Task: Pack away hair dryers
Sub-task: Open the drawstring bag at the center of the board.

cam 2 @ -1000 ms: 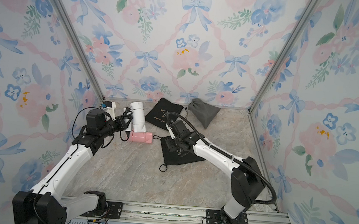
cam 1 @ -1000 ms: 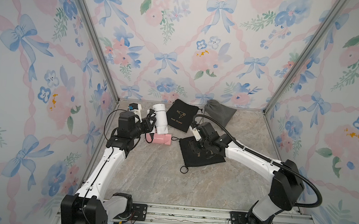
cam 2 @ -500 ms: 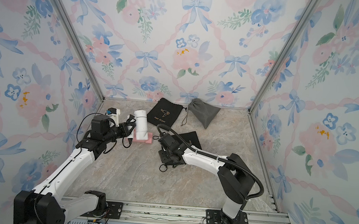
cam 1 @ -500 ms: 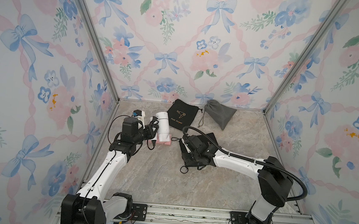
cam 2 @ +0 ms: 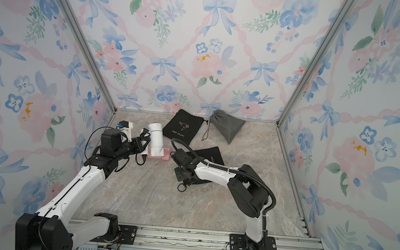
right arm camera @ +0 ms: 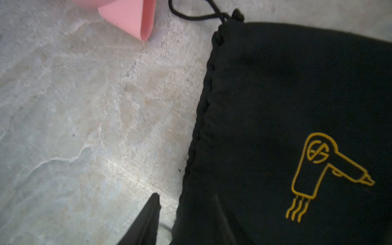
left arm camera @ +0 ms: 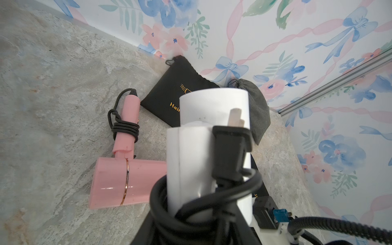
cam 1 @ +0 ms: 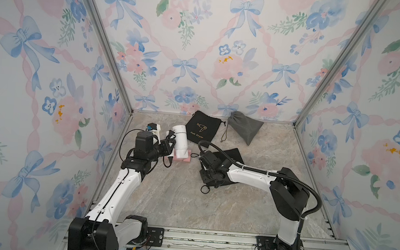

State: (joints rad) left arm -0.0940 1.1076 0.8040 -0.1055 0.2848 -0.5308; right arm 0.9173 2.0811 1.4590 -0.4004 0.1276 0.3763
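Left claw [cam 1: 171, 144]: clamped on the handle of the white dryer [cam 1: 180, 138], 10 o'clock on the table [cam 1: 176, 201].
Pink dryer [left arm camera: 118, 182]: flat, at its 6 o'clock.
Right claw [cam 1: 208, 180]: at the black pouch [right arm camera: 275, 95] edge; partly open, closing.

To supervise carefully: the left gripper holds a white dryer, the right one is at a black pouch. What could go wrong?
The cord bundled on the white dryer in the left gripper looks loose and may snag on the black pouch mouth. The right gripper at its edge may pinch both layers.
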